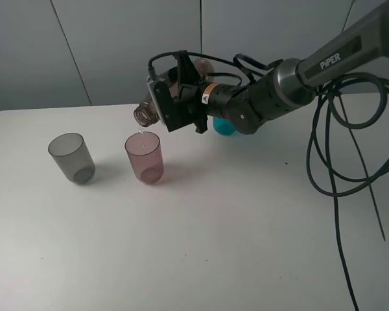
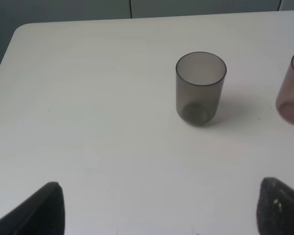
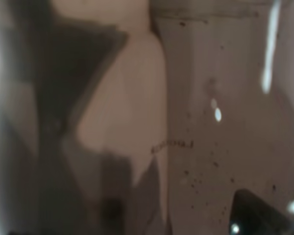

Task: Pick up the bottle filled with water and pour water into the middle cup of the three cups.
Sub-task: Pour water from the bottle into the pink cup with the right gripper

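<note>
**Bottle tipped over the pink cup; white desk, grey wall**

Exterior high view: a matt white desk (image 1: pixel 201 246) fills most of the picture, with a grey panelled wall (image 1: pixel 117 45) behind its far edge. Black cables (image 1: pixel 330 149) loop down on the right side. The right arm reaches in from the right. The right tool (image 1: pixel 178 97) is clenched on the bottle (image 1: pixel 142 115), which is tipped with its open mouth above the middle cup (image 1: pixel 144 157). A thin thread of water (image 1: pixel 141 132) runs from the mouth into the cup. The grey cup (image 1: pixel 71 157) stands upright nearer the left edge, apart from the pink one. The teal cup (image 1: pixel 223 127) is mostly hidden behind the arm, toward the far edge.

Left wrist view: the left tool (image 2: pixel 161 213) is released, its dark fingertips (image 2: pixel 46 210) wide apart above the desk surface. The grey cup stands ahead of it, and the middle cup is cut off by the frame. A rounded desk corner shows against a darker wall.

Right wrist view: the bottle's smoky wall (image 3: pixel 196 122) fills the picture, blurred.
</note>
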Motion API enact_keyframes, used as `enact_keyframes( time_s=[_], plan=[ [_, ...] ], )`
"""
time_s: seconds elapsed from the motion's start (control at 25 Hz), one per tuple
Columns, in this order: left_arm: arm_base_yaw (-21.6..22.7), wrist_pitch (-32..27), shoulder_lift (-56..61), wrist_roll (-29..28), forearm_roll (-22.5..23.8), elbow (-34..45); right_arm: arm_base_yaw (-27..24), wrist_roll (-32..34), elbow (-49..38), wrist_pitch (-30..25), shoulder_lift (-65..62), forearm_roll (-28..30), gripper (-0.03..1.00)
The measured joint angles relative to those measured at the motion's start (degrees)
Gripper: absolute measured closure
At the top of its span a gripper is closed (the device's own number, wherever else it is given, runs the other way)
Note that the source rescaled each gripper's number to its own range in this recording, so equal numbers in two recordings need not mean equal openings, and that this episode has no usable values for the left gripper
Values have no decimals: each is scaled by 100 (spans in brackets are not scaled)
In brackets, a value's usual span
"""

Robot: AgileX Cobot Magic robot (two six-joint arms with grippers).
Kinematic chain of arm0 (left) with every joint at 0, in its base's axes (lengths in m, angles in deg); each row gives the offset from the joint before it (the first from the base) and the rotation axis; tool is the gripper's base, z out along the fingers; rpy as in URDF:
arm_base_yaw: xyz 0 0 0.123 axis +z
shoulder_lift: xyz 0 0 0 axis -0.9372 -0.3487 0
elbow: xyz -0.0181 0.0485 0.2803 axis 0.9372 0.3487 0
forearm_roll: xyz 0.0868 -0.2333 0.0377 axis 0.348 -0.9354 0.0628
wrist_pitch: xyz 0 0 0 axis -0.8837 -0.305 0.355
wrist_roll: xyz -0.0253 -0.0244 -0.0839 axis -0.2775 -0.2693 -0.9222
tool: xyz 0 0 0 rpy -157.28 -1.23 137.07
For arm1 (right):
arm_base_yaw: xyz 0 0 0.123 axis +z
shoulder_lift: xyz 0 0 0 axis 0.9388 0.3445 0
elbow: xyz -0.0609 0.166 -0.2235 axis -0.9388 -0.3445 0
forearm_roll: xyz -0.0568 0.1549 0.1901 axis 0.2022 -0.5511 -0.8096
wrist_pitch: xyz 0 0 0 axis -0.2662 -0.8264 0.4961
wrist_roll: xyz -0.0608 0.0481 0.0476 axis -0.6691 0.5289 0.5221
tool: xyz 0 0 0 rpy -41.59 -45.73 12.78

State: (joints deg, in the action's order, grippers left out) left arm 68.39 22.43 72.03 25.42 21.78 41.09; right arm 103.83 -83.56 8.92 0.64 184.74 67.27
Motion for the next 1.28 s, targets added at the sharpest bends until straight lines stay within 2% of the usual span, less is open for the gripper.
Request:
enact_keyframes(
  time_s=[0.92,1.28],
  plan=[
    [0,0,0,0,0,0,10,-891,0,109,0,-162,97],
    [0,0,0,0,0,0,12,-1155,0,374,0,-307,97]
  ],
)
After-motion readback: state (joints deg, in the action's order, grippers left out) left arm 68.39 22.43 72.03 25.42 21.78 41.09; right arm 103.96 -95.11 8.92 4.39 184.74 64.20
